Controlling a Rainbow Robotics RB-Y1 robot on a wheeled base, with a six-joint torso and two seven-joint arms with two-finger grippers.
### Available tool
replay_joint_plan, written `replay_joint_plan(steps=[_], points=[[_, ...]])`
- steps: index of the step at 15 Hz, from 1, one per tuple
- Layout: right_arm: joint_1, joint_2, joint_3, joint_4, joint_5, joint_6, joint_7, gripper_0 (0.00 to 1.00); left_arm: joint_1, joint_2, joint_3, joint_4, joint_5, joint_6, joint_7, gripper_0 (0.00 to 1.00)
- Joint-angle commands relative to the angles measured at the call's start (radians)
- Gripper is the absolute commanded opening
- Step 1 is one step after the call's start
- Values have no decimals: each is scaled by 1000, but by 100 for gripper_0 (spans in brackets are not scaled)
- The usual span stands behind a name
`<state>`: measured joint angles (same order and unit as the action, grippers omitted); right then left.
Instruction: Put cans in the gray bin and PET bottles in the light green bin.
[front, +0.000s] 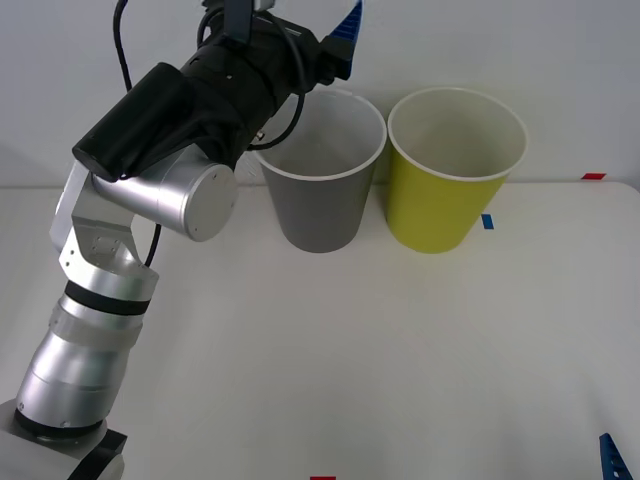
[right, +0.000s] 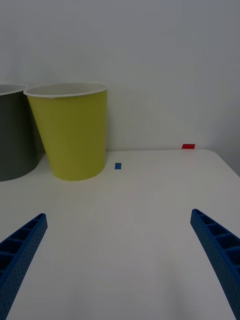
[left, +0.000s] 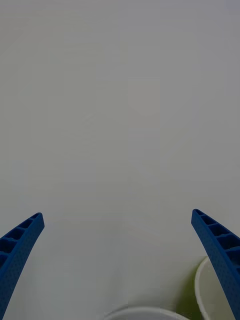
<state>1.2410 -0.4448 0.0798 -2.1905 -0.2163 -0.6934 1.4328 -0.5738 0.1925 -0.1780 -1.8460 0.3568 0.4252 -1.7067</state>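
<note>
The left arm (front: 110, 290) is ribbed silver cylinders with a round end cap, then a black wrapped forearm — black cables loop above — ending in blue ribbed fingers (front: 348, 25).

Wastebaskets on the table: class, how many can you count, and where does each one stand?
2. The gray bin stands at the table's back edge under the raised left gripper; the light green bin stands close beside it, to its right. Nothing hides a third.

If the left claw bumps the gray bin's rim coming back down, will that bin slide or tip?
Probably tips or skids easily. The gray bin tapers to a narrow base, so a push at its white rim levers it over. It looks thin-walled, likely light. The light green bin close beside it might catch it. The left claw hangs open above the rim.
</note>
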Motion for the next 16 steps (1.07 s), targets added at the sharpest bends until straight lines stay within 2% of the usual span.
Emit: replay_joint_plan(steps=[1,4,8,10,14,16], points=[[0,0,0,0,0,0,0,100,134,25,32,-162,-7,1,-2,100],[0,0,0,0,0,0,0,100,270,71,58,-314,-15,1,1,100],[0,0,0,0,0,0,0,100,456,107,115,-446,-22,-34,2,100],[0,0,0,0,0,0,0,100,571,110,132,-476,-24,-112,1,100],[0,0,0,0,0,0,0,100,815,150,135,-476,-25,-355,-1,100],[0,0,0,0,0,0,0,100,908,139,135,-476,-25,-442,1,100]])
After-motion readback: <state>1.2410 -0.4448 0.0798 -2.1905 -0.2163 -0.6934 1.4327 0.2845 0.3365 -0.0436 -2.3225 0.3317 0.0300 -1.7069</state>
